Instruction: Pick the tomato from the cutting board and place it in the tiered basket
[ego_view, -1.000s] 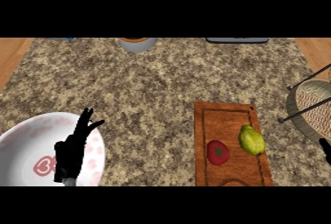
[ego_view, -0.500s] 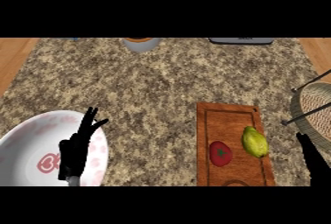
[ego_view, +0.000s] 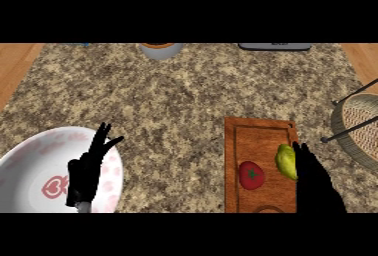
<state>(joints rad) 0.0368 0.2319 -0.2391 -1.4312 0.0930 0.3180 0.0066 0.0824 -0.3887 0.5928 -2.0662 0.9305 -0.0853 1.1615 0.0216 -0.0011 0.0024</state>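
Since a moment ago the right hand (ego_view: 314, 180) has come further in over the right edge of the cutting board (ego_view: 260, 135), fingers straight and together, hiding the right part of the yellow-green fruit (ego_view: 285, 161). Just left of that fruit the tomato (ego_view: 252, 175) lies on the board, uncovered. At the right edge stands the tiered basket (ego_view: 360, 120), well apart. The left hand (ego_view: 87, 172) rests, fingers spread, over the pink-patterned plate (ego_view: 37, 165). Bare desk (ego_view: 177, 100) lies between; a bowl (ego_view: 161, 49) sits at the far edge.
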